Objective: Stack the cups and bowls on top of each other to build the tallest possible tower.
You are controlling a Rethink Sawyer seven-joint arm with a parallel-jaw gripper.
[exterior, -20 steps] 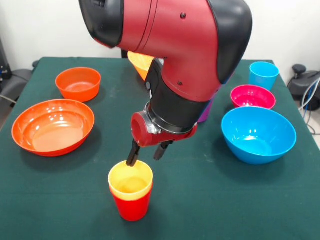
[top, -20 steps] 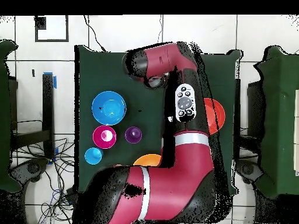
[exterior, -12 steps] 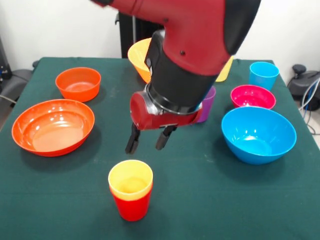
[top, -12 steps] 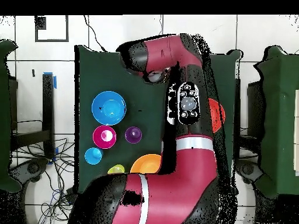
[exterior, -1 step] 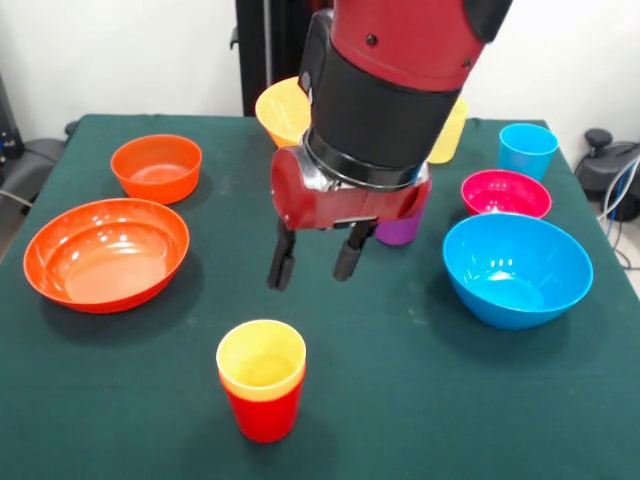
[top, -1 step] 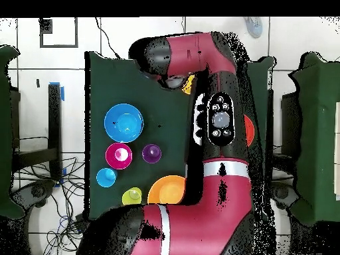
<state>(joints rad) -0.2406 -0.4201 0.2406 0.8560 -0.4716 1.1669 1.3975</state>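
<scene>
Your gripper (exterior, -1 step: 312, 263) hung empty, jaws apart, up behind the yellow plastic cup (exterior, -1 step: 261, 360) nested in the red plastic cup (exterior, -1 step: 263, 412); fetching another cup came next.

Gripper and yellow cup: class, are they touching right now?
Apart. The front view shows the open gripper hanging up behind the yellow cup, with green table visible between its fingertips and the cup's rim.

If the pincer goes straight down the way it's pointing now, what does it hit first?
Probably bare table, just behind the yellow cup nested in the red cup. The open pincer looks slightly beyond that stack, though depth is unclear.
</scene>
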